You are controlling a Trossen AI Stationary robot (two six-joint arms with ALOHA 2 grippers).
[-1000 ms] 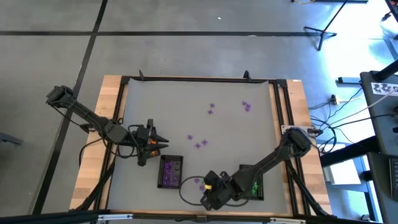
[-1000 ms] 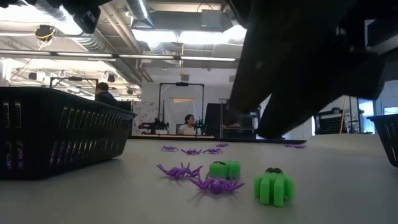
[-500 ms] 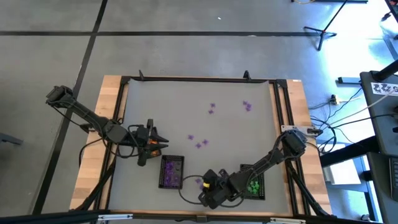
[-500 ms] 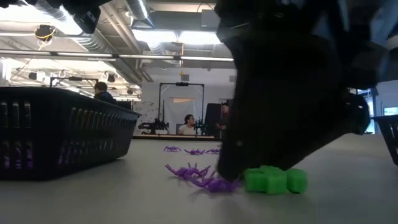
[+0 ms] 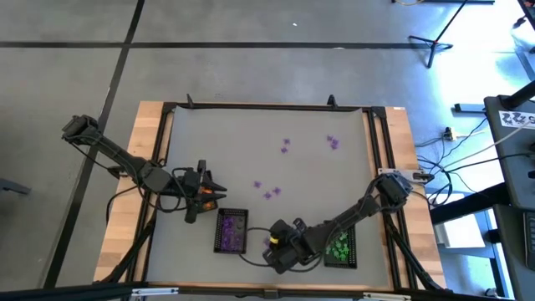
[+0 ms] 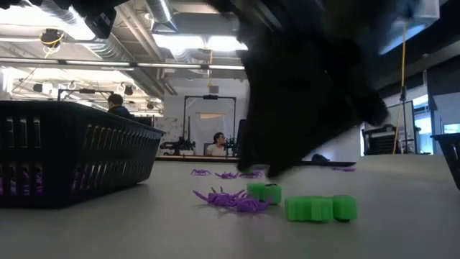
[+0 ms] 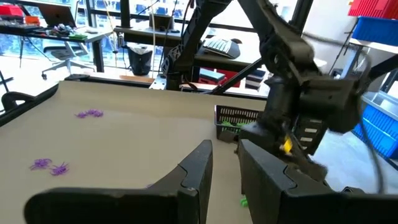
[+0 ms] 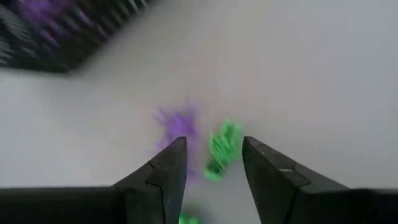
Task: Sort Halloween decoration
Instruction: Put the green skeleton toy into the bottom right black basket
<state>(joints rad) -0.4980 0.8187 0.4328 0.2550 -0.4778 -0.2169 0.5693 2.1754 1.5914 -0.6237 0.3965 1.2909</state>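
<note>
I see the decorations scattered in small groups. Right under my right gripper (image 8: 211, 168), just ahead of its fingertips, lie a green piece (image 8: 222, 149) and a purple spider (image 8: 177, 124) side by side on the table (image 5: 251, 142). From table height the same cluster shows as two green pieces (image 6: 320, 208) and a tangle of purple spiders (image 6: 230, 200) just below the gripper's dark bulk. The right gripper hangs low over them, fingers parted with an empty gap between them, gripping nothing. To one side of it sits the tray of purple pieces (image 5: 231, 231); to the other, partly under the right arm, the tray of green pieces (image 5: 341, 248). Farther out, beyond the gripper toward the table's middle, more purple spiders (image 5: 268, 193) lie loose, and another few (image 5: 333, 142) sit well apart near the far side.

My left gripper (image 5: 219, 191) waits near the table's left edge, just beside the far end of the purple tray. Its fingers (image 7: 199, 168) stand only a narrow gap apart with nothing between them.

Past the table, people (image 6: 215, 144) sit in the room behind.
</note>
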